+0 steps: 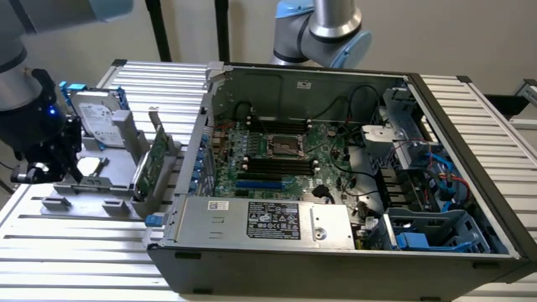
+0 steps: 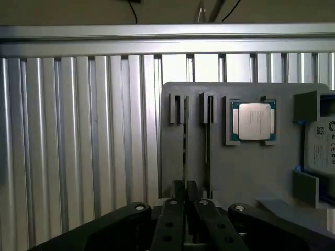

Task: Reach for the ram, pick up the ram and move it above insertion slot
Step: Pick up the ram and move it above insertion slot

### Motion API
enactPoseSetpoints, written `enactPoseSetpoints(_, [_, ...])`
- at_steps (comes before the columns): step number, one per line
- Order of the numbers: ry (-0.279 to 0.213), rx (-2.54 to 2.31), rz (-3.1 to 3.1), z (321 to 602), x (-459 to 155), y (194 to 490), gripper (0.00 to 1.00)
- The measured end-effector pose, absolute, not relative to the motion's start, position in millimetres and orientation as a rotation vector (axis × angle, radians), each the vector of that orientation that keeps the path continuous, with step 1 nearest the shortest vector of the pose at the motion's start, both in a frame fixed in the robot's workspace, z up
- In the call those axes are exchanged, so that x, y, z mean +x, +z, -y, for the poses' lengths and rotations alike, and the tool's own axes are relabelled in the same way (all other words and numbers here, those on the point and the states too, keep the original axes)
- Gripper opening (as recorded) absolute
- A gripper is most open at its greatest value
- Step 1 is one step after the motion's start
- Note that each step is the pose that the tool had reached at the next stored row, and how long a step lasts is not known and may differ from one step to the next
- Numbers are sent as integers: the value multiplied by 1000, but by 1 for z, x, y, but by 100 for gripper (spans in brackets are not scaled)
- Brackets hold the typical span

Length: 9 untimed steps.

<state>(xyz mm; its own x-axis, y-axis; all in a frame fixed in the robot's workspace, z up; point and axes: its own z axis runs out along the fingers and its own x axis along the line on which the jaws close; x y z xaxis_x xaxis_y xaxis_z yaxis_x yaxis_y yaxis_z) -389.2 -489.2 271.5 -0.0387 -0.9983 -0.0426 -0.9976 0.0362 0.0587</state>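
I have the hand [image 2: 186,184] drawn in narrow on the ram [image 2: 185,141], one fingertip on either side of the stick's end, and as far as I can judge it is gripping. The ram hangs from the hand just above the grey holder [image 2: 230,172], which sits on the counter [image 1: 84,251] toward its edge on the exterior view's left, beside the open computer case [image 1: 336,255]. My main worry is the hold: I have the stick by one end only, so a knock could tilt it in my grip. A second memory stick [image 2: 208,151] stands just beside it, close enough that a sideways drift of the hand could knock it. A thin board pinched at one end may also swivel between the pads. On the way over, the expansion card [image 1: 151,167] and the case's near wall stand between holder and motherboard memory slots [image 1: 277,165], so a low carry risks a clip.
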Motion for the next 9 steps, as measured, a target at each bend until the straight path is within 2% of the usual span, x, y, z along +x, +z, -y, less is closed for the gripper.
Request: enactPoseSetpoints(9, [-120,2176,2243,489,-361,313,14])
